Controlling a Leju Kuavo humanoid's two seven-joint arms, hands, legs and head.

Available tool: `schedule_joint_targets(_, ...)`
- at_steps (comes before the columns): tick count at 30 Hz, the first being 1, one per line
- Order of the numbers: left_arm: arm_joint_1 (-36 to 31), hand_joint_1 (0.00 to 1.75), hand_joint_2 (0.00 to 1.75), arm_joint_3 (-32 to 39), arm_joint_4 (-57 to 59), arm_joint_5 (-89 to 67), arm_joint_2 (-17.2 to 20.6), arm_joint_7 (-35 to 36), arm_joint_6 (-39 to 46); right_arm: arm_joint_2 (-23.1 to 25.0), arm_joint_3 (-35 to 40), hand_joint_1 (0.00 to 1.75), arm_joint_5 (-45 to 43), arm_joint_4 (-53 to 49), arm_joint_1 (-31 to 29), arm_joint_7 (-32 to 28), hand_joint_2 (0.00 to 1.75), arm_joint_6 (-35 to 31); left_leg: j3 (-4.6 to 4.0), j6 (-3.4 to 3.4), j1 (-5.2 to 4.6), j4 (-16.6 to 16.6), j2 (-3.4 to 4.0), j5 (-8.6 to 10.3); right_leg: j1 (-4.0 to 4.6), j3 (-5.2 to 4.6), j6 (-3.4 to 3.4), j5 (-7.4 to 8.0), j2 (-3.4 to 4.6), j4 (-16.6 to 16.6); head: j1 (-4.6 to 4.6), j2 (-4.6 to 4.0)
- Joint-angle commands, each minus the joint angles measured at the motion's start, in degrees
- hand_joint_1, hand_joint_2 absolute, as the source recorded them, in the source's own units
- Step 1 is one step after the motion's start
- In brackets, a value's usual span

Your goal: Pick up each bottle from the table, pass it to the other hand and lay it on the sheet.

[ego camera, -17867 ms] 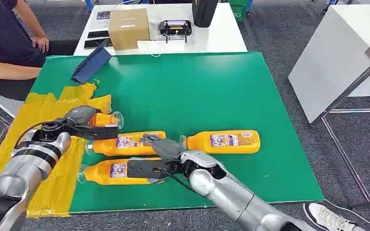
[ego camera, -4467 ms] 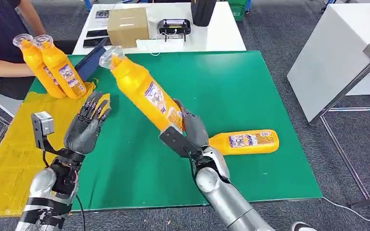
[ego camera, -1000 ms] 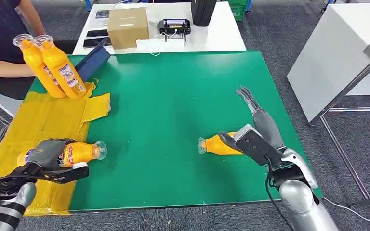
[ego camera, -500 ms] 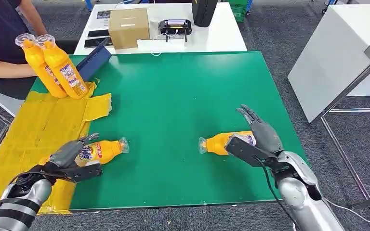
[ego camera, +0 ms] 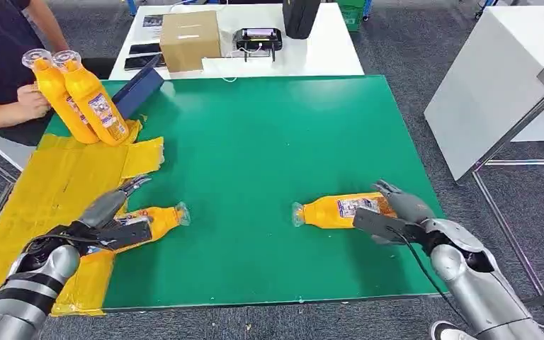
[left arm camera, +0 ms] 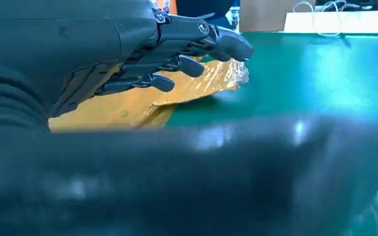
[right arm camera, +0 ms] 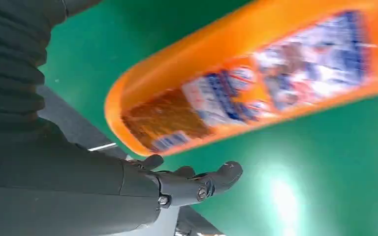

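An orange bottle (ego camera: 157, 218) lies on its side at the edge of the yellow sheet (ego camera: 57, 184), cap pointing onto the green mat (ego camera: 269, 142). My left hand (ego camera: 106, 216) hovers just over its base end with fingers spread and holds nothing; the left wrist view shows those fingers (left arm camera: 177, 64) stretched out above the sheet (left arm camera: 128, 105). A second orange bottle (ego camera: 329, 211) lies on the mat at the right. My right hand (ego camera: 397, 211) sits at its base end, open. In the right wrist view the fingers (right arm camera: 211, 179) lie beside the bottle (right arm camera: 256, 83), not around it.
A person at the far left touches two more orange bottles (ego camera: 78, 95) standing upright on the sheet's far corner. A blue case (ego camera: 136, 91) leans at the mat's far edge. Behind it a white table (ego camera: 326, 49) carries a cardboard box (ego camera: 189, 39) and a black device (ego camera: 258, 39).
My left hand's fingers have lifted off the bottle at the sheet's edge. My right hand has dropped lower and back, to the base end of the other bottle. The person's hand now touches the upright bottles.
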Motion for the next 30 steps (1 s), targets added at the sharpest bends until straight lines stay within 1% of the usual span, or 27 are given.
schedule_joint_targets(1,-3.33,0.0,0.0,2.75,2.26,8.4,-5.19,-0.85,-0.38,-4.45,3.36,0.0,2.73,10.55,-3.71,-3.0,1.75,1.85,0.14,-0.01,0.03,-0.01,-0.13,-0.04,0.01,0.2,-0.02,-0.04,0.06,-0.05,0.0,0.0)
schedule_joint_targets(3,-2.89,0.0,0.0,4.95,0.33,12.31,-6.61,-0.89,-1.41,-4.97,3.94,0.0,5.18,11.58,-2.95,-3.6,1.75,1.46,0.2,-0.01,0.05,0.0,-0.24,-0.05,0.01,0.29,-0.03,-0.08,0.02,-0.07,0.0,0.0)
schedule_joint_targets(4,-3.09,0.0,0.0,5.62,-0.27,13.46,-7.3,-0.76,-1.58,-5.19,4.68,0.0,6.46,12.66,-2.52,-4.0,1.75,1.61,0.14,0.0,0.04,-0.01,-0.24,-0.03,0.0,0.24,-0.02,-0.05,-0.04,-0.08,0.02,0.0)
schedule_joint_targets(5,-3.51,0.0,0.0,6.28,-0.5,14.96,-8.08,-0.87,-2.17,-5.65,6.07,0.0,7.9,13.96,-2.55,-4.78,1.75,2.45,0.26,-0.01,0.06,0.01,-0.3,-0.09,0.02,0.39,-0.03,-0.11,0.0,-0.1,0.0,0.0)
schedule_joint_targets(6,-4.15,0.0,0.0,6.41,-0.33,15.96,-8.69,-0.86,-2.67,-5.91,7.19,0.05,8.76,15.76,-2.76,-6.18,1.75,3.0,0.17,-0.01,0.07,0.0,-0.26,-0.05,0.04,0.3,-0.03,-0.06,-0.05,-0.11,0.02,0.0)
schedule_joint_targets(7,-4.96,0.0,0.0,6.61,0.06,17.32,-9.4,-0.84,-3.92,-6.42,8.13,1.75,9.06,16.79,-2.39,-7.36,1.75,3.96,0.25,-0.01,0.11,0.03,-0.36,-0.09,0.06,0.44,-0.04,-0.1,-0.08,-0.12,0.02,0.0)
schedule_joint_targets(8,-6.06,0.0,0.0,7.14,0.84,19.83,-10.6,-1.11,-5.51,-7.07,10.14,1.75,9.18,18.67,-2.13,-10.23,1.75,6.2,0.23,-0.02,0.1,0.0,-0.35,-0.07,0.06,0.4,-0.04,-0.09,-0.09,-0.13,0.0,0.0)
schedule_joint_targets(9,-6.9,0.0,0.0,7.12,1.49,21.34,-11.32,-1.26,-6.3,-7.45,10.87,1.75,9.22,19.8,-1.48,-11.13,1.75,5.81,0.15,-0.01,0.04,-0.01,-0.35,-0.02,0.02,0.3,-0.03,-0.06,-0.15,-0.12,0.0,0.0)
schedule_joint_targets(10,-7.69,0.0,0.0,8.04,1.84,24.53,-12.83,-1.05,-7.37,-7.27,12.97,1.75,10.04,20.63,-1.19,-12.54,1.75,6.18,0.23,-0.02,0.07,0.01,-0.41,-0.06,0.05,0.42,-0.05,-0.1,-0.14,-0.13,0.02,0.0)
schedule_joint_targets(12,-8.01,0.0,0.0,8.45,1.0,27.06,-14.0,0.43,-7.79,-6.83,14.88,1.75,10.53,20.92,-0.43,-12.75,1.75,6.2,0.32,-0.04,0.13,-0.02,-0.49,-0.05,0.1,0.54,-0.06,-0.1,-0.21,-0.22,0.0,0.0)
schedule_joint_targets(14,-8.1,0.0,0.0,8.02,0.1,28.51,-14.28,1.05,-7.63,-6.47,16.75,1.75,10.92,20.75,-0.13,-12.69,1.75,6.02,0.38,-0.04,0.14,-0.03,-0.5,-0.06,0.11,0.62,-0.07,-0.11,-0.2,-0.25,0.09,0.0)
schedule_joint_targets(15,-8.13,0.0,0.0,7.98,0.01,28.57,-14.3,1.15,-7.62,-6.32,16.83,1.75,10.9,20.74,-0.15,-12.59,1.75,6.1,0.41,-0.04,0.14,-0.05,-0.4,-0.06,0.1,0.61,-0.07,-0.08,-0.14,-0.25,0.0,0.0)
schedule_joint_targets(16,-8.05,0.0,0.0,7.91,-0.14,28.65,-14.22,1.24,-7.61,-6.19,16.87,1.75,10.86,20.64,-0.31,-12.35,1.75,6.27,0.43,-0.01,0.12,-0.01,-0.14,-0.09,0.11,0.56,-0.06,-0.03,0.03,-0.19,0.04,0.0)
schedule_joint_targets(17,-7.95,0.0,0.0,7.87,-0.27,28.72,-14.08,1.3,-7.6,-6.25,16.91,1.75,10.78,20.51,-0.45,-12.22,1.75,6.44,0.58,-0.03,0.16,-0.04,-0.21,-0.11,0.14,0.73,-0.09,-0.05,0.02,-0.25,0.04,0.0)
schedule_joint_targets(18,-7.71,0.0,0.0,8.09,-0.21,29.22,-14.0,1.47,-7.62,-6.57,16.8,1.75,10.41,20.5,-0.36,-12.06,1.75,6.76,0.7,-0.01,0.15,-0.04,0.0,-0.16,0.13,0.77,-0.07,-0.04,0.06,-0.26,0.04,0.0)
schedule_joint_targets(19,-7.67,0.0,0.0,8.23,-0.02,30.53,-14.11,0.99,-7.97,-6.85,17.73,1.75,10.74,20.43,-0.16,-12.36,1.75,6.87,0.84,-0.02,0.16,-0.07,-0.02,-0.22,0.13,0.91,-0.1,-0.05,0.11,-0.28,0.02,0.0)
schedule_joint_targets(21,-7.59,0.0,0.0,8.78,0.13,32.74,-14.62,0.83,-8.6,-5.63,18.81,1.75,11.07,21.34,-0.2,-12.36,1.75,6.3,1.12,-0.04,0.13,-0.04,0.15,-0.31,0.12,1.05,-0.08,-0.05,0.18,-0.24,0.02,0.0)
schedule_joint_targets(22,-7.32,0.0,0.0,9.03,-0.8,34.65,-15.0,1.41,-9.33,-3.8,18.55,1.75,10.96,22.11,-0.43,-11.51,1.75,4.79,1.2,-0.06,0.17,-0.1,0.05,-0.28,0.14,1.16,-0.1,-0.03,0.17,-0.32,0.0,0.0)
schedule_joint_targets(23,-6.66,0.0,0.0,9.7,-1.66,36.78,-15.24,3.19,-10.16,-1.49,16.62,1.75,9.98,22.61,-0.45,-9.6,1.75,2.45,1.26,-0.05,0.19,-0.07,0.16,-0.3,0.16,1.16,-0.1,-0.04,0.24,-0.3,0.02,0.0)
schedule_joint_targets(24,-5.12,0.0,0.0,10.98,-3.05,39.56,-15.31,5.07,-10.56,1.06,14.24,1.75,8.97,22.71,-0.57,-7.21,1.75,-0.83,1.31,-0.06,0.24,-0.13,0.05,-0.26,0.17,1.23,-0.12,-0.02,0.26,-0.37,0.02,0.0)
schedule_joint_targets(25,-2.81,0.0,0.0,12.24,-5.03,42.51,-14.79,6.23,-11.42,4.69,10.05,1.75,7.6,22.03,-0.14,-5.52,1.75,-5.84,1.39,-0.06,0.29,-0.09,0.25,-0.32,0.19,1.19,-0.1,-0.01,0.36,-0.34,0.02,0.0)
schedule_joint_targets(26,-1.32,0.0,0.0,13.27,-6.02,44.3,-14.59,6.72,-12.09,7.07,7.45,1.75,6.15,20.62,0.1,-4.02,1.75,-7.8,1.46,-0.09,0.29,-0.23,0.27,-0.25,0.19,1.3,-0.14,0.06,0.51,-0.46,0.02,0.0)
schedule_joint_targets(27,2.68,0.0,0.0,15.32,-10.12,48.4,-14.3,8.41,-13.31,12.5,1.21,1.75,2.78,14.73,1.9,-2.44,1.75,-13.07,1.57,-0.07,0.26,-0.2,0.54,-0.33,0.19,1.41,-0.12,0.04,0.64,-0.4,0.07,0.0)
schedule_joint_targets(28,4.26,0.0,0.0,15.69,-11.9,48.83,-13.88,8.6,-13.59,13.1,1.21,1.75,3.17,10.81,2.59,0.61,1.75,-11.2,1.58,-0.08,0.25,-0.21,0.86,-0.36,0.25,1.42,-0.13,0.08,0.84,-0.35,0.04,0.0)
schedule_joint_targets(30,4.68,0.0,0.0,15.82,-12.38,48.92,-13.8,8.68,-13.67,13.22,1.21,1.75,3.2,9.4,2.89,1.61,1.75,-10.55,1.53,-0.19,0.2,-0.17,1.2,-0.47,0.21,1.3,-0.19,0.07,1.24,-0.21,0.02,0.0)
